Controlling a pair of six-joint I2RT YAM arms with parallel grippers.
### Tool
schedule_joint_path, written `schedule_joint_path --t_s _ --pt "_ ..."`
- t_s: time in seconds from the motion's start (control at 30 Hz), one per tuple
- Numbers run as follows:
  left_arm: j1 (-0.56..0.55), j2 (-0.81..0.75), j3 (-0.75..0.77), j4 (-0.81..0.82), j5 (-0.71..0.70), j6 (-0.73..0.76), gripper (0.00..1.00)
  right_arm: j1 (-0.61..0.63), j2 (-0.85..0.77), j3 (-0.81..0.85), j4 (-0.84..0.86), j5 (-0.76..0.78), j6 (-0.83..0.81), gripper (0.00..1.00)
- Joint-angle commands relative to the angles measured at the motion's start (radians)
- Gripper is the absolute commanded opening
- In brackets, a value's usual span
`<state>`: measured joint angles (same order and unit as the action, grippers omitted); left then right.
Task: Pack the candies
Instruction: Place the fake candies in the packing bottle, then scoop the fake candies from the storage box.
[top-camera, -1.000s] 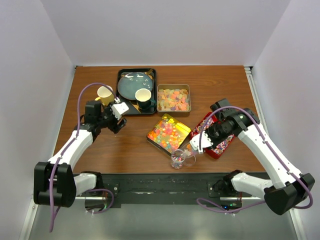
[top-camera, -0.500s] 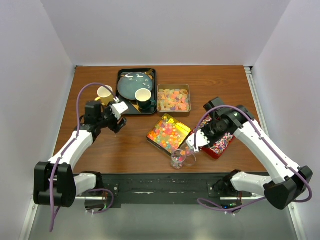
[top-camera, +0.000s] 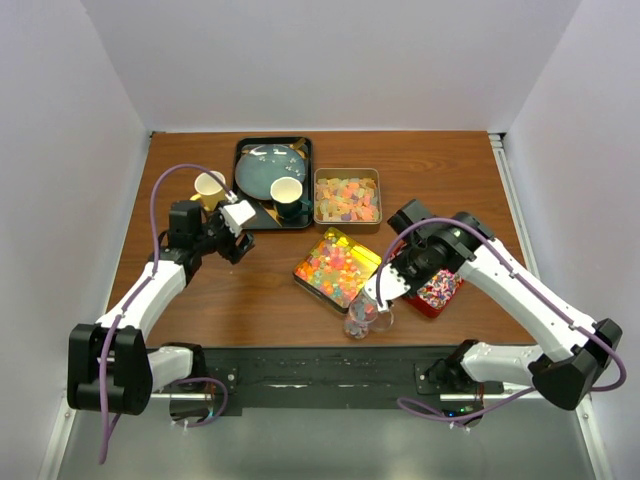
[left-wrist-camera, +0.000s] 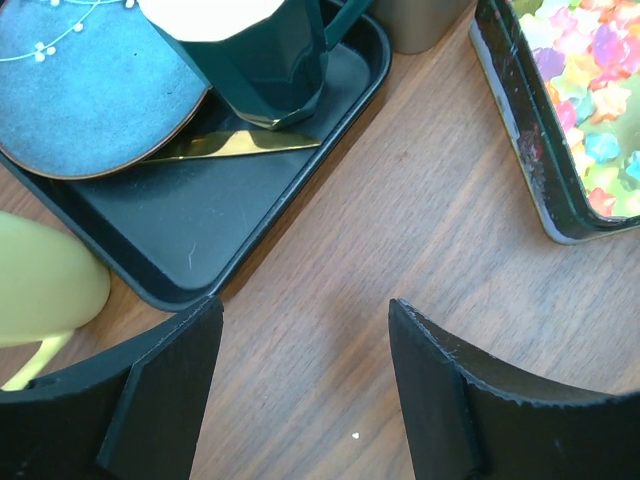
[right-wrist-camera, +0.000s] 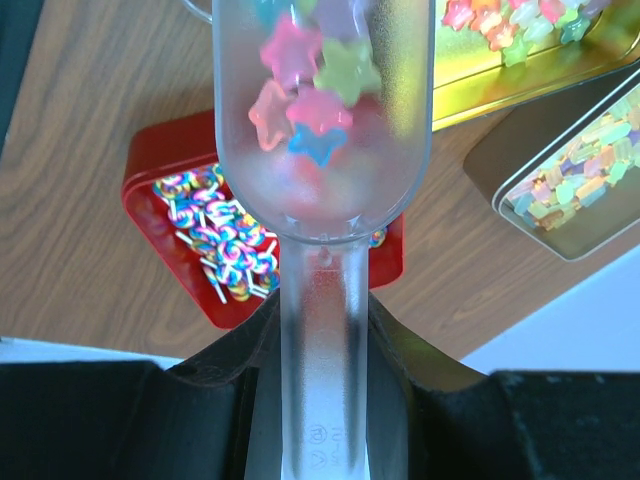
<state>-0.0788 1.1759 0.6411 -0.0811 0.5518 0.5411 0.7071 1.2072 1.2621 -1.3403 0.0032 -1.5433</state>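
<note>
Right tool (right-wrist-camera: 322, 345): fingers closed tight on the handle of a frosted scoop (right-wrist-camera: 325, 190), which points straight ahead of the tool. The scoop bowl holds a small heap of star-shaped candies (right-wrist-camera: 300, 110) in pink, blue and pale green.

Below and left of the scoop bowl is the red tray (right-wrist-camera: 160, 150) of striped candies (right-wrist-camera: 215, 235). Ahead and to the right is the gold tin (right-wrist-camera: 480, 70) of bright candies (right-wrist-camera: 500, 25). Right of the handle is the grey tin (right-wrist-camera: 492, 150) of pastel candies (right-wrist-camera: 570, 190).

From above, the scoop's far end lies at the rim of a glass cup (top-camera: 360, 320) with a few sweets inside. Cannot tell whether scoop and cup touch.

Left tool (left-wrist-camera: 300, 400): fingers spread wide, nothing between them, only bare counter (left-wrist-camera: 400, 230) in the gap. Just ahead is the corner of the black tray (left-wrist-camera: 250, 200) carrying a green mug (left-wrist-camera: 265, 60) and a blue plate (left-wrist-camera: 80, 90). A yellow mug (left-wrist-camera: 40, 280) sits beside the left finger.
</note>
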Motion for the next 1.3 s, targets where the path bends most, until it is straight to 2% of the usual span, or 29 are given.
schedule_joint_path --t_s 0.0,0.2,0.43,0.53,0.6,0.67,0.83,1.0,1.13,1.27 --pt "0.01 0.004 0.009 0.047 0.049 -0.033 0.72 0.049 -0.011 0.023 -0.243 0.099 0.028 0.0" --pt "0.008 0.03 0.04 0.053 0.083 -0.044 0.71 0.095 -0.014 0.039 -0.241 0.139 0.057 0.0" --pt "-0.013 0.034 0.031 0.04 0.204 -0.03 0.72 0.106 -0.055 0.097 -0.247 0.158 0.055 0.0" --pt "-0.073 0.041 -0.014 0.06 0.215 0.009 0.72 0.104 -0.086 0.173 -0.241 0.11 0.054 0.0" --pt "-0.142 0.063 -0.03 0.067 0.208 0.025 0.72 0.079 -0.06 0.246 -0.218 0.046 0.124 0.0" --pt "-0.194 0.088 -0.052 0.133 0.203 -0.016 0.72 0.033 -0.011 0.272 -0.162 0.026 0.185 0.0" --pt "-0.275 0.146 -0.077 0.317 0.174 -0.176 0.7 -0.044 0.156 0.283 -0.054 0.084 0.264 0.0" --pt "-0.299 0.174 -0.047 0.297 0.16 -0.171 0.7 -0.06 0.368 0.365 -0.074 0.11 0.33 0.0" --pt "-0.312 0.124 -0.081 0.284 0.145 -0.187 0.69 -0.057 0.457 0.405 -0.053 0.178 0.371 0.0" --pt "-0.335 0.097 -0.109 0.264 0.062 -0.217 0.7 -0.057 0.532 0.434 -0.02 0.277 0.388 0.0"
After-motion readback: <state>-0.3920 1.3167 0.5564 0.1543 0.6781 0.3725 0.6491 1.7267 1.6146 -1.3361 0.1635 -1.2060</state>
